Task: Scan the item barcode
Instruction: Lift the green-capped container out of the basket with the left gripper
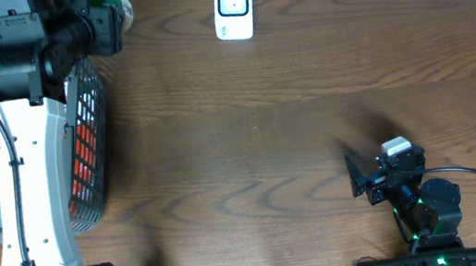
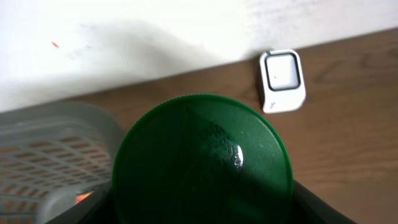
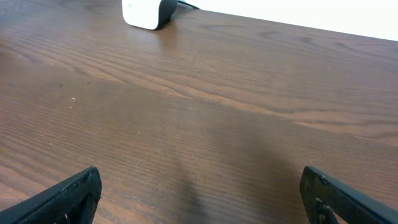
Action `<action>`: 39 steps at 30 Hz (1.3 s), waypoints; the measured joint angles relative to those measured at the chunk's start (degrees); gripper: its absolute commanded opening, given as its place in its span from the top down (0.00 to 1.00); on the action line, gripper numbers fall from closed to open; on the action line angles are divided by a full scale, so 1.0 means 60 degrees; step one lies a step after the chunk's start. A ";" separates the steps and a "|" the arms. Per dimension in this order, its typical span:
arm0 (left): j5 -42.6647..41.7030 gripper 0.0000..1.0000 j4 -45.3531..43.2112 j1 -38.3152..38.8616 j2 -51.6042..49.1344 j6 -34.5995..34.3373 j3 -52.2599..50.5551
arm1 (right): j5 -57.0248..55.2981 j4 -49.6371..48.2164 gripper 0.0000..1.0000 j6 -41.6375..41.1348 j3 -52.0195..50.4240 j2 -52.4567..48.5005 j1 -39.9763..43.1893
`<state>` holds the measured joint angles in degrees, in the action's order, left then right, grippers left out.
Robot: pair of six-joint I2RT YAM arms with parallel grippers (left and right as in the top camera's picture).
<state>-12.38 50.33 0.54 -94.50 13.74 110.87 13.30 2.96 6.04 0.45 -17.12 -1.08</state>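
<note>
Green round-lidded container gripped in my left jaws, carried toward the white rectangular scanner upper right for reading; right jaws released, idle.

- Left arm reaches from its base at the near left edge straight out to the far left corner, its white link stretched long.
- Left tool points toward the far edge, partly closed on a green item.
- Right arm sits folded close to its base at the near right.
- Right tool hangs low above the bench, fingers spread wide, gripping nothing.
</note>
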 measured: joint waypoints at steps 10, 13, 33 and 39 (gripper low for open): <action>0.0342 0.81 -0.0495 -0.0004 0.0000 0.0036 0.0000 | 0.0000 0.0000 0.01 0.0004 0.0000 0.0000 0.0000; 0.0346 0.81 -0.0452 -0.0004 0.0000 0.0036 -0.0004 | 0.0000 0.0000 0.01 0.0004 0.0000 0.0000 0.0000; 0.0375 0.81 -0.0433 0.0750 -0.0557 0.0029 -0.1723 | 0.0000 0.0000 0.01 0.0004 0.0000 0.0000 0.0000; 0.0372 0.81 -0.0627 0.0936 -0.0576 -0.0047 -0.2342 | 0.0000 0.0000 0.01 0.0004 0.0000 0.0000 0.0000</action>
<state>-10.15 46.57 6.15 -97.95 13.45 96.82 13.30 2.96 6.07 0.45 -17.12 -1.08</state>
